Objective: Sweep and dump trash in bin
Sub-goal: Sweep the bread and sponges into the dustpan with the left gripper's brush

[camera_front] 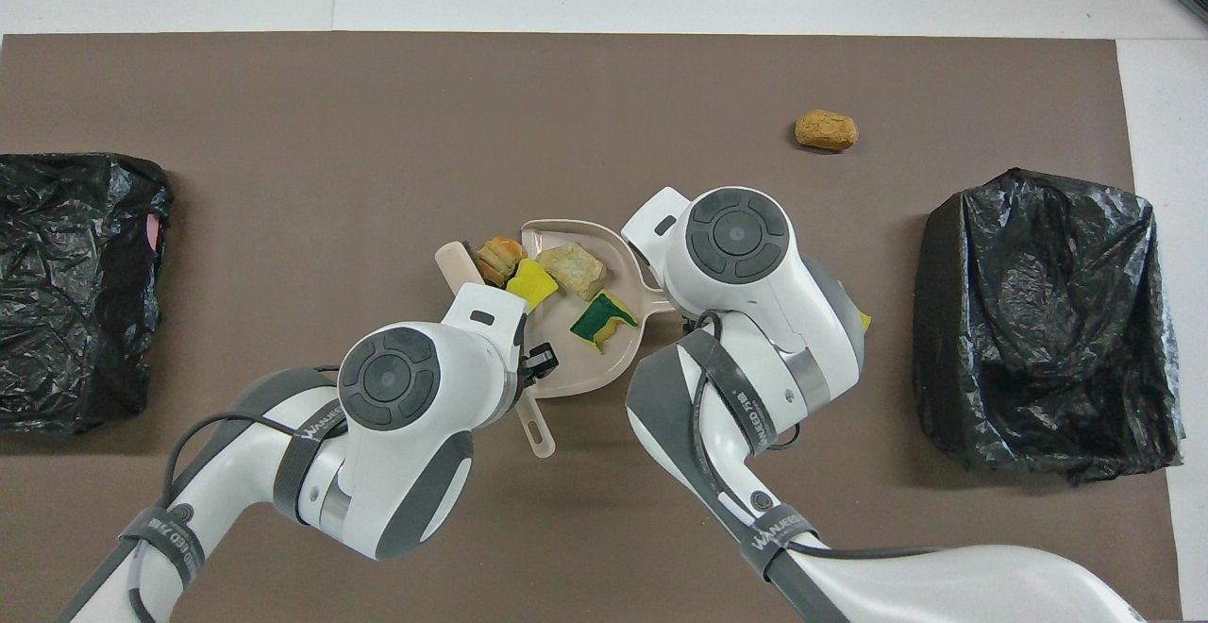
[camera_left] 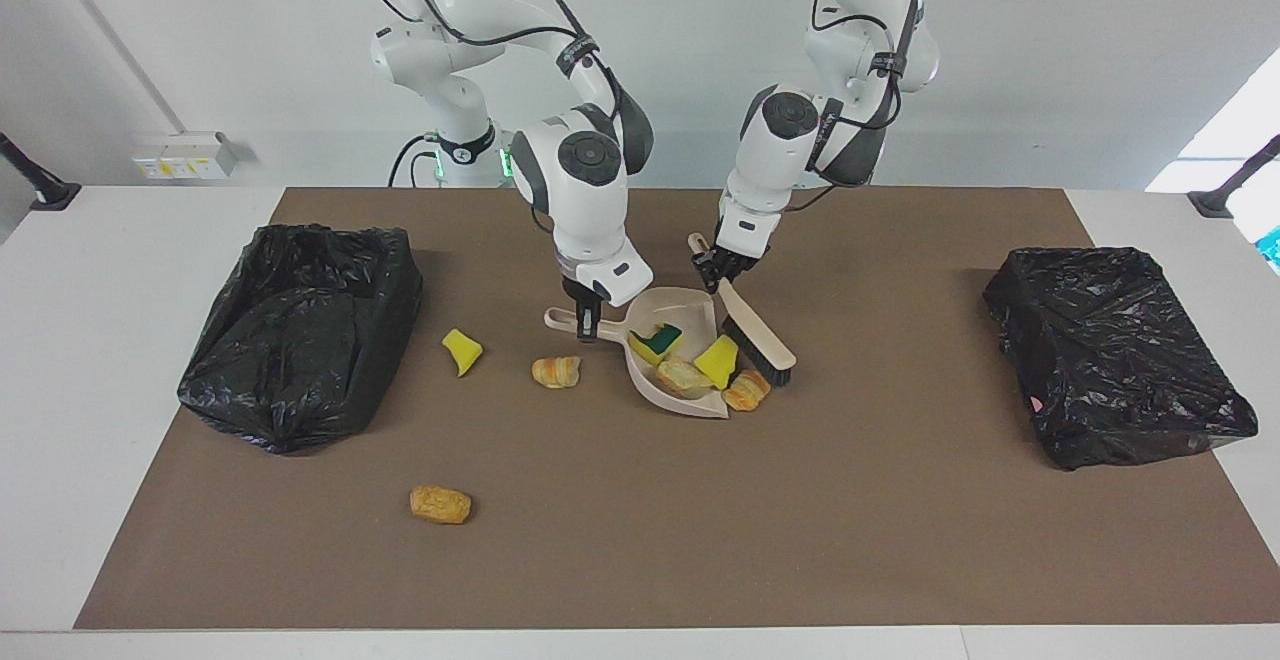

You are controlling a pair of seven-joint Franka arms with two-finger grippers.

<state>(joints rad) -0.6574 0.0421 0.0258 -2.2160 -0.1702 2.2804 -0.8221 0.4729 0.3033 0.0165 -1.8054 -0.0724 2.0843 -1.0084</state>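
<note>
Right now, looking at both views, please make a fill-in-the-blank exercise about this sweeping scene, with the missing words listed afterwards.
1. The left hand holds the ____ by its handle.
2. The right hand holds the handle of the ____.
3. The green-and-yellow sponge lies ____ the dustpan.
4. The brown lump lies nearest the black bag at the ____ arm's end.

Missing words: brush; dustpan; in; right

Brush [camera_front: 460, 267] pressing 2 scraps [camera_front: 515, 269] at dustpan [camera_front: 576, 368] mouth, sponge [camera_front: 601, 317] inside.

We see a white table [camera_left: 120, 270] bearing a brown mat [camera_left: 800, 540], a plain white wall [camera_left: 1050, 60], and a wall socket box [camera_left: 185, 153].
</note>
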